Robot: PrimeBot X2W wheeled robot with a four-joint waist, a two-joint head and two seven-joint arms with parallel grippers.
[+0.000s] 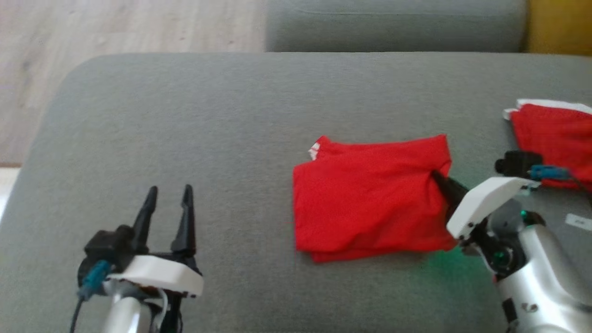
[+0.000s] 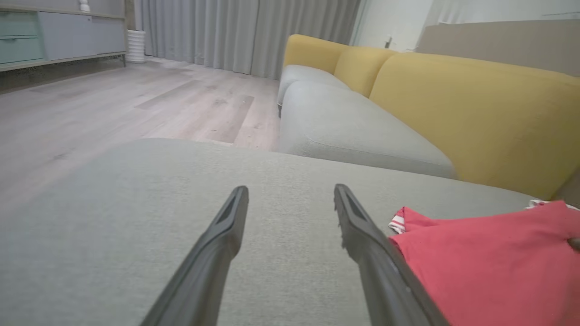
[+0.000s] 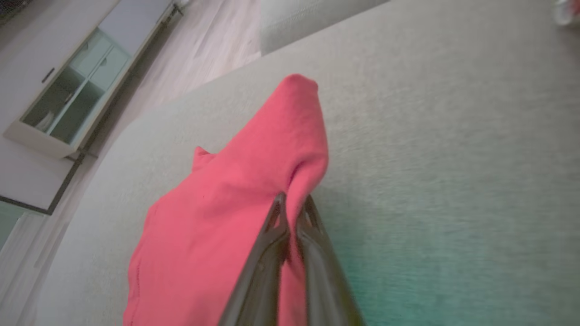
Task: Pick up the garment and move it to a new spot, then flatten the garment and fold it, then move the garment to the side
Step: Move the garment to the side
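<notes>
You are working over a broad grey cushion (image 1: pixel 185 115). Pale wooden floor (image 1: pixel 115 23) lies beyond its left edge, and a grey sofa (image 2: pixel 362 136) with yellow back cushions (image 2: pixel 476 113) stands behind it. Grey curtains (image 2: pixel 244 31) and a low cabinet (image 2: pixel 45 36) are at the far side of the room.

The red garment (image 1: pixel 370 194) lies folded into a rough rectangle on the cushion, right of its middle. A bit of white striped trim (image 1: pixel 314 150) peeps out at its far left corner.

Your right gripper (image 1: pixel 437 178) comes in from the right, its two dark fingers pinched together on the garment's right edge, near the far right corner. In the right wrist view you see a fold of cloth caught between the fingertips, bunched into a raised ridge that runs away from them.

Your left gripper (image 1: pixel 169 189) hovers over bare cushion at the near left, well apart from the garment. Its jaws are spread wide with nothing between them.

A second red garment (image 1: pixel 550 134) with a white border lies at the cushion's right edge, beyond your right wrist and apart from the first. A small white label (image 1: pixel 578 222) lies near it.
</notes>
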